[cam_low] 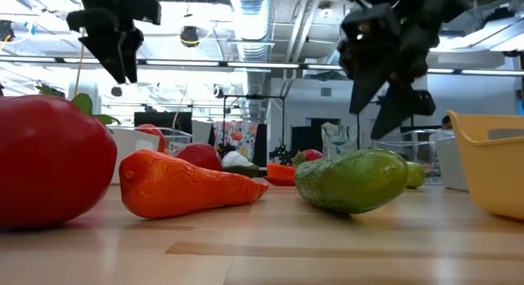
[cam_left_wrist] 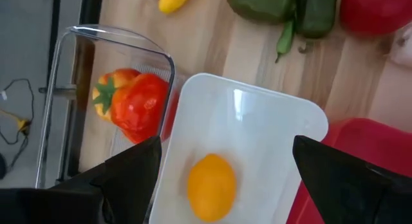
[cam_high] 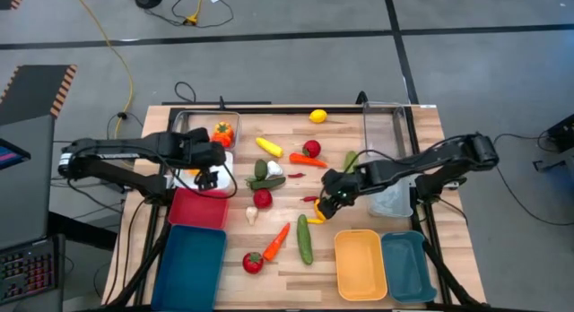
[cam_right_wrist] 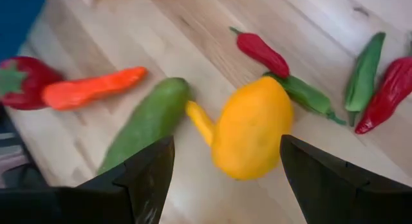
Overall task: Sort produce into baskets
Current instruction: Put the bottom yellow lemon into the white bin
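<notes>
A: Left end effector (cam_left_wrist: pixel 222 179)?
B: Mine's wide open, empty, over the white basket (cam_left_wrist: pixel 270 121) holding an orange fruit (cam_left_wrist: pixel 211 186).
A: Right end effector (cam_right_wrist: pixel 225 179)?
B: Partly open, empty, above the yellow squash (cam_right_wrist: pixel 250 127) on the table (cam_right_wrist: pixel 193 31).

— What am I working on down there?
— I see a pale wooden tabletop (cam_high: pixel 377 177) with visible grain and a soft sheen.
— And the trays?
— I've got a smooth white plastic tray (cam_left_wrist: pixel 257 140), slightly glossy, beside a clear plastic tray (cam_left_wrist: pixel 109 63). The orange toy carrot (cam_low: pixel 188 184) looks shiny, creased plastic.
</notes>
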Motion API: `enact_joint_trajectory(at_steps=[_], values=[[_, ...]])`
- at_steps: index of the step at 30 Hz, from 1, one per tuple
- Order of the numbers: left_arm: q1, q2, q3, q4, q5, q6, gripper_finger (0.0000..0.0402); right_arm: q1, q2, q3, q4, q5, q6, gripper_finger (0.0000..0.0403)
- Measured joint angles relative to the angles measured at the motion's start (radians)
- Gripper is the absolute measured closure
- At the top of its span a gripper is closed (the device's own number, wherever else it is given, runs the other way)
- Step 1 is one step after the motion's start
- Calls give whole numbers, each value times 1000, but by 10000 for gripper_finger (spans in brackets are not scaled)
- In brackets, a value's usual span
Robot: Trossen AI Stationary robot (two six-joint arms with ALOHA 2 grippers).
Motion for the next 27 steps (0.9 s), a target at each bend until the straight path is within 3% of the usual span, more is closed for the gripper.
enact_joint_trajectory(at_steps=[14,27], values=[[0,-17,0,0,1,-1,63,22,51,3,-9,106,47,92],[0,-17,0,0,1,-1,63,66,219,25,12,101,66,98]])
